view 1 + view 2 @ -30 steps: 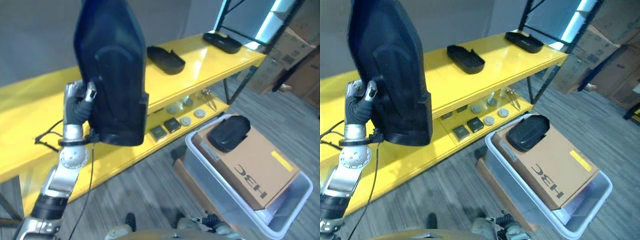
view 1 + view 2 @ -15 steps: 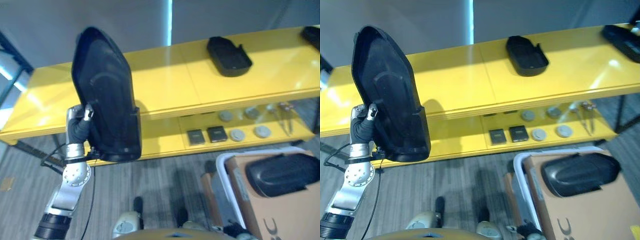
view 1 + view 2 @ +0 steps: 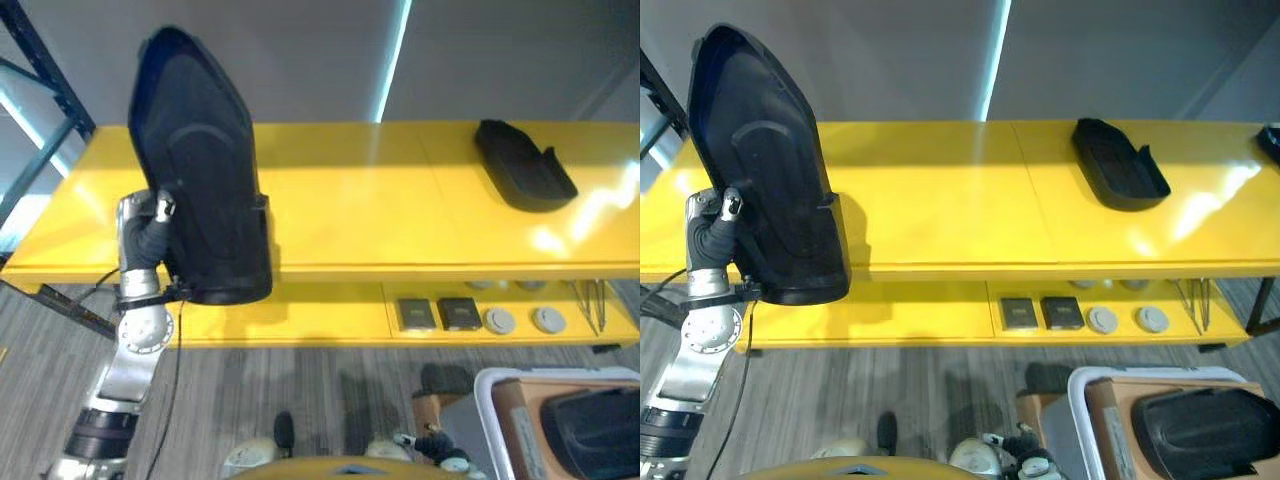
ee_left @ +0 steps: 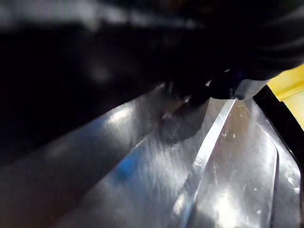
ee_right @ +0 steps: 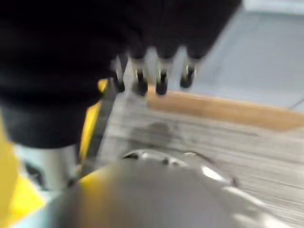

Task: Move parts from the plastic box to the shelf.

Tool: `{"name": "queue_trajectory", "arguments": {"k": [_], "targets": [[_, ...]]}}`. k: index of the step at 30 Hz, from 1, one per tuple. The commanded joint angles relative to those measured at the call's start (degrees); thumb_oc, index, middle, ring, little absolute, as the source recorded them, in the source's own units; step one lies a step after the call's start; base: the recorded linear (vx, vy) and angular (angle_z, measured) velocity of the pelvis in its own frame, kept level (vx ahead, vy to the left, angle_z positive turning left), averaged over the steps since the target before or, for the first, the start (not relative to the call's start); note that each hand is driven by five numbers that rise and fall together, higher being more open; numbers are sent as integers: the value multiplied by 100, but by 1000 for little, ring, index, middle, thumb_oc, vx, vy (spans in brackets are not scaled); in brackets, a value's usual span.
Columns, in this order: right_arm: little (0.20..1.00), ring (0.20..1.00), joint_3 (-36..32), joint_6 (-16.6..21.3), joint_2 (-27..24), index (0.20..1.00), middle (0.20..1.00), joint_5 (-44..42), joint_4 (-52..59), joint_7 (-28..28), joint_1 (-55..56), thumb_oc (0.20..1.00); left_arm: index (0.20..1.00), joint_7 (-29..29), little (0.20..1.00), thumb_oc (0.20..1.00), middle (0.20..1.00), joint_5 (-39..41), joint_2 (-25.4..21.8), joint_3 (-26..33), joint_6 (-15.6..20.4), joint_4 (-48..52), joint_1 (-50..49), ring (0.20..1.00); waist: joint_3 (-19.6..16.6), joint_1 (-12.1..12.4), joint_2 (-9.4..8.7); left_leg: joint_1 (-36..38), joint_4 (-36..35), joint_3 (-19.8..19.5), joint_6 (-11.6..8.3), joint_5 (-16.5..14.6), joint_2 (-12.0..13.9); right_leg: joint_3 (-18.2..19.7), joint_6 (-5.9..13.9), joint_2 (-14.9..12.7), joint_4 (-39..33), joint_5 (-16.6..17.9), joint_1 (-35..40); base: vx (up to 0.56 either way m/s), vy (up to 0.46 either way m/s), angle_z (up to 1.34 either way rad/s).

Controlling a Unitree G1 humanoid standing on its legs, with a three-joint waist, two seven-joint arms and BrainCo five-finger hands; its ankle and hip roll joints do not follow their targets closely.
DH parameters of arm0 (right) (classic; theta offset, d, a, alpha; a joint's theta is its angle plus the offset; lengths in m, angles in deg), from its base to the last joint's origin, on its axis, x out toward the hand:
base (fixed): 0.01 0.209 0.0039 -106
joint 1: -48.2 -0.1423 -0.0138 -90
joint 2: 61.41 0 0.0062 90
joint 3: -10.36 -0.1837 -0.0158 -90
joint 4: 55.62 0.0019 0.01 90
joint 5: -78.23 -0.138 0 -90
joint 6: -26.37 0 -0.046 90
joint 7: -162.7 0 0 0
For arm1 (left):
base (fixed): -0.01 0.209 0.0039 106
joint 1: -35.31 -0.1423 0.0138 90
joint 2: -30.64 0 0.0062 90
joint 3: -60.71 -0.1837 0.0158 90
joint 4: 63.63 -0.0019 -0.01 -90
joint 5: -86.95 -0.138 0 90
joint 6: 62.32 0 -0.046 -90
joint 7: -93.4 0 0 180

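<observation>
Black part upright in your left hand, fingers curled on its edge, before yellow shelf. Bare shelf between it and second part. Your right hand hangs relaxed, holding nothing. Plastic box lower right.

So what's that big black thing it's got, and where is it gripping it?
The left hand holds a large black moulded part upright before the yellow shelf, gripping its left edge near the lower end. The right hand holds nothing.
</observation>
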Motion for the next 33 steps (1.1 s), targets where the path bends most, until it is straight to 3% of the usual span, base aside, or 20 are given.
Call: {"name": "queue_trajectory", "arguments": {"k": [1, 2, 4, 6, 9, 13, 14, 20, 24, 33], "targets": [[1000, 1000, 170, 43, 36, 1000, 1000, -73, -138, -223, -141, 1000, 200, -147, 200, 200, 200, -202, -108, 156, 215, 240, 343, 200, -94, -109, 50, -352, 47, 248, -312, -51, 392, 122, 71, 348, -1000, 948, 368, 138, 37, 26], [1000, 1000, 219, 99, 19, 1000, 1000, -93, -25, -269, -138, 1000, 200, -179, 200, 200, 200, -228, -184, 116, 176, 129, 455, 200, -81, -155, 114, -335, -78, 157, -369, -71, 370, 376, -100, 492, -1763, 475, 187, 154, -12, 23], [1000, 1000, 241, 88, -19, 1000, 1000, -146, -17, -271, -108, 1000, 200, -245, 200, 200, 200, -157, -225, 98, 178, -17, 592, 200, -55, -252, 135, -315, -93, 41, -455, -128, 367, 585, -156, 484, -2821, 588, 254, 163, -63, -2], [1000, 1000, 255, 104, 8, 1000, 1000, -206, -18, -238, 15, 1000, 200, -291, 200, 200, 200, -145, -287, 90, 85, -212, 732, 200, -31, -359, 87, -289, -96, -42, -506, -183, 364, 831, -150, 521, -3281, 817, 187, 114, -103, 17], [1000, 1000, 302, 48, -37, 1000, 1000, -47, -140, -137, 190, 1000, 200, -160, 200, 200, 200, -143, -325, 195, -63, -505, 857, 200, -93, -406, 7, -339, -96, 40, -566, -179, 378, 667, -145, 465, -3749, 1012, 414, 87, -125, 34], [1000, 1000, 342, 8, -172, 1000, 1000, 99, -164, -41, 305, 1000, 200, -15, 200, 200, 200, 109, -343, 224, -187, -832, 1006, 200, -86, -500, 65, -429, -96, 45, -629, -134, 418, 556, -200, 531, -3956, 1052, 520, 22, -77, 10], [1000, 1000, 254, -45, -245, 1000, 1000, 20, -264, -18, 279, 1000, 200, 221, 200, 200, 200, 600, -236, 100, -421, -1350, 1214, 200, -60, -613, 131, -491, -96, 69, -656, -104, 445, 526, -218, 577, -4087, 1089, 549, -1, -44, 8], [1000, 1000, 248, -152, -345, 1000, 1000, 64, -269, 160, 187, 1000, 200, 687, 200, 200, 200, 1355, -391, -35, -500, -2112, 1670, 200, -17, -781, 229, -511, -96, 207, -705, -85, 520, 608, -239, 629, -4131, 1091, 550, 13, -12, -8], [1000, 1000, 389, -204, -394, 1000, 1000, 11, -200, 269, -85, 1000, 200, 944, 200, 200, 200, 2006, -426, -485, -594, -2974, 2457, 200, 120, -929, 295, -577, -96, 315, -723, -57, 536, 714, -239, 636, -4121, 1140, 431, -31, 6, -19], [1000, 1000, 725, -249, -311, 1000, 1000, -24, -274, 290, -517, 1000, 200, 1001, 200, 200, 200, 2410, -99, -1167, -706, -3983, 3488, 200, 359, -1047, 416, -706, -96, 406, -736, -3, 536, 815, -214, 612, -4100, 1234, 209, -28, 10, -12]]}}
